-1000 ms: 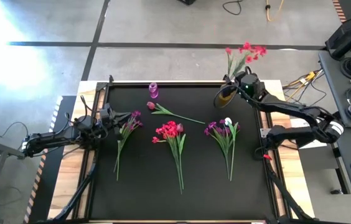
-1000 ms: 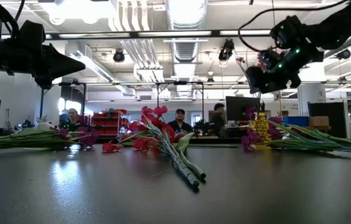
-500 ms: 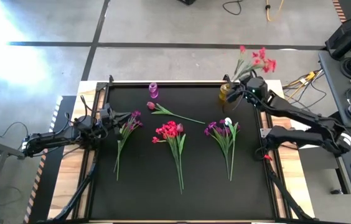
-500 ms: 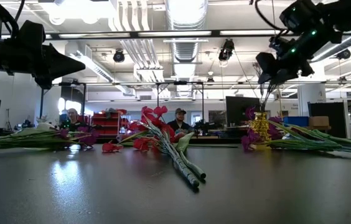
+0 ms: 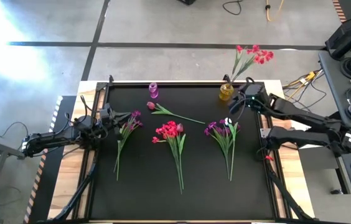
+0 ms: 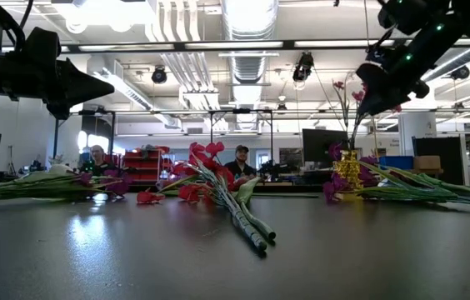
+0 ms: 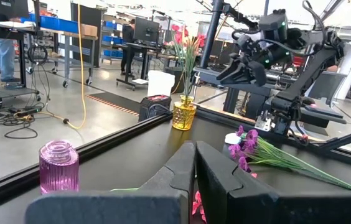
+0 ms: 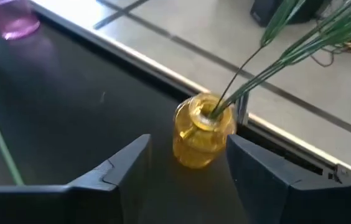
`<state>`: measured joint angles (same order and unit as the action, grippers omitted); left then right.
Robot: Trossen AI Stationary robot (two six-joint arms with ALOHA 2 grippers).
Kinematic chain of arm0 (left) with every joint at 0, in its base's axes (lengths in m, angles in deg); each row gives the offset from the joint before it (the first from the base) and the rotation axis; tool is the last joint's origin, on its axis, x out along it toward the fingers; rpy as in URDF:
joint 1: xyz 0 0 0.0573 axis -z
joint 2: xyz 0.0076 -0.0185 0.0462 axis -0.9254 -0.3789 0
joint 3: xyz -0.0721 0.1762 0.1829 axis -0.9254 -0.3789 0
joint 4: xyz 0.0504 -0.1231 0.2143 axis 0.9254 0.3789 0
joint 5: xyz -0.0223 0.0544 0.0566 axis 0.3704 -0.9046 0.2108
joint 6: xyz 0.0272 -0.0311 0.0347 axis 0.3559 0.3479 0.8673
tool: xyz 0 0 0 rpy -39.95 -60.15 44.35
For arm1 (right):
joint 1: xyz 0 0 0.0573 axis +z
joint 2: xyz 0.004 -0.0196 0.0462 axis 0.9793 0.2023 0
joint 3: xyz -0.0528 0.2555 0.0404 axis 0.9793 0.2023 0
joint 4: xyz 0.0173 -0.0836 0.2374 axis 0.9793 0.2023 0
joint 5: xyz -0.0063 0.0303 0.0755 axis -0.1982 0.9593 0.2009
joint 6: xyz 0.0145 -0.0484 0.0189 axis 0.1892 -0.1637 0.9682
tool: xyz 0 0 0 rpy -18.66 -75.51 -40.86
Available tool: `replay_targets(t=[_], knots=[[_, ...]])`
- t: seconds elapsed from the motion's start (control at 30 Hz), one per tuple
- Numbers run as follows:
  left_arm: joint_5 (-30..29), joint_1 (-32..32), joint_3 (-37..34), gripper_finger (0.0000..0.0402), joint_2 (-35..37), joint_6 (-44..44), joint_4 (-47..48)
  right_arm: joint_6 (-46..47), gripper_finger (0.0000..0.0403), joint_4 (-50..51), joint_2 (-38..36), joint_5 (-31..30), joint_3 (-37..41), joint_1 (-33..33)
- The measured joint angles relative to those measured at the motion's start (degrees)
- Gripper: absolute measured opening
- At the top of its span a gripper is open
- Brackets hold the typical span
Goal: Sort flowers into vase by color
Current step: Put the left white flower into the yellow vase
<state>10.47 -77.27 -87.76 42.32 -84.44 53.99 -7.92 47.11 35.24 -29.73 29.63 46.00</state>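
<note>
The right gripper, which half a second before had stood over the small yellow glass vase with the red-bloomed bunch in hand, had drawn back toward the table's middle; its fingers stood wide apart and empty. The bunch stood in that vase, stems leaning outward. One colour appeared delivered. The purple bunches, the pink-red bunch and the small pink glass vase lay untouched. The left gripper waited beside the left purple bunch, fingers pressed together, holding nothing
</note>
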Motion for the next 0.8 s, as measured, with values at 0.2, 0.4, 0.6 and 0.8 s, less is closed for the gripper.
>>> replay_targets(t=[0.2, 0.4, 0.6, 0.8], knots=[[0.00, 0.00, 0.01, 0.0000, -0.01, 0.00, 0.00, 2.50, 0.0128, -1.97, 0.81, 0.28, 2.24, 5.46], [0.00, 0.00, -0.01, 0.0000, 0.02, 0.02, 0.00, 2.96, 0.0038, -14.42, 2.13, 3.81, 7.57, 10.64], [0.00, 0.00, 0.01, 0.0000, 0.01, 0.00, -0.97, -2.46, 0.0013, -31.12, 2.24, 7.58, 13.35, 13.50], [-0.48, -0.04, 0.03, 0.0000, 0.02, 0.02, -1.73, -12.70, 0.0013, -49.80, 3.91, 9.98, 18.17, 13.56]])
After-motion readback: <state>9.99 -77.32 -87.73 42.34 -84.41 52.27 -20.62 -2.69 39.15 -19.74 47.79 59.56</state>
